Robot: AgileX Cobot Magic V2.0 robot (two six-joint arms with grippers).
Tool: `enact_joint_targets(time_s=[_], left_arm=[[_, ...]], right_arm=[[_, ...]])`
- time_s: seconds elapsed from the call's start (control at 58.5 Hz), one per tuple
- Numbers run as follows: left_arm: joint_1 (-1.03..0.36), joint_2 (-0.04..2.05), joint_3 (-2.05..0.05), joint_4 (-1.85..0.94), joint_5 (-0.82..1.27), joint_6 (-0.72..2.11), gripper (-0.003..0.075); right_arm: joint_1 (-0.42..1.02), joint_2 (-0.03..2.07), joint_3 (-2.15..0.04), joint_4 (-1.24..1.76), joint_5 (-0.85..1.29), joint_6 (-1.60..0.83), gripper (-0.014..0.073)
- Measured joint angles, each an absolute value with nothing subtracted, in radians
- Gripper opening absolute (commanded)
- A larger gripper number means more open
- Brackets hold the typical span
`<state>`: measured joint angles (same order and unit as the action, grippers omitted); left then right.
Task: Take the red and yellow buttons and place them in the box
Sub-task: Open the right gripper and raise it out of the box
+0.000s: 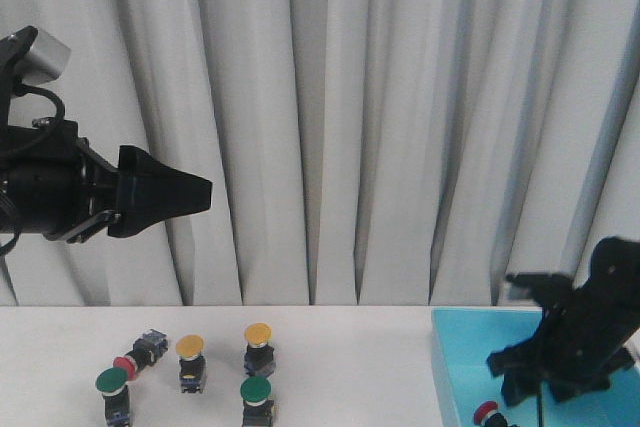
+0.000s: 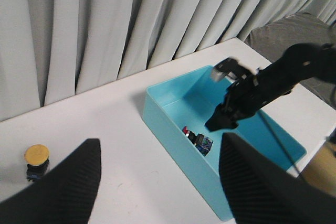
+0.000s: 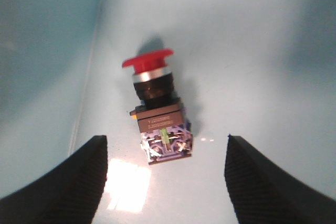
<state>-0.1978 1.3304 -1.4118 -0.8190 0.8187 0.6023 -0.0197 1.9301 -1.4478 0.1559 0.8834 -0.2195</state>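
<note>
One red button lies on its side on the floor of the cyan box, close to the box's left wall. My right gripper hovers just above it, open, fingers apart from it on either side. On the table at the left a second red button lies tipped over, and two yellow buttons stand upright. My left gripper is raised high above them, open and holding nothing. The left wrist view shows the box, the red button in it and one yellow button.
Two green-capped buttons stand in front of the yellow ones. A grey-white curtain hangs behind the table. The right arm reaches down into the box. White table lies between the buttons and the box.
</note>
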Motion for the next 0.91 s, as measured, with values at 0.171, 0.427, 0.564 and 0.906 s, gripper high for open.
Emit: enact_joint_targets(time_s=[0.171, 0.427, 0.564, 0.906], left_arm=[[-0.198, 1.330, -1.412, -0.817, 0.829, 0.602, 0.0418], [-0.198, 1.330, -1.412, -0.647, 0.954, 0.600, 0.0169], [-0.198, 1.330, -1.408, -0.596, 1.024, 0.600, 0.0019], [-0.198, 1.249, -1.197, -0.590, 0.959, 0.600, -0.0007]], right_arm=[[-0.026, 1.783, -1.448, 0.166, 0.883, -0.219, 0.0360], [-0.026, 1.578, -1.448, 0.479, 0.944, -0.386, 0.0009], [-0.026, 1.469, -1.448, 0.686, 1.006, -0.544, -0.0007], [-0.013, 1.041, -1.219, 0.845, 0.887, -0.733, -0.0004]])
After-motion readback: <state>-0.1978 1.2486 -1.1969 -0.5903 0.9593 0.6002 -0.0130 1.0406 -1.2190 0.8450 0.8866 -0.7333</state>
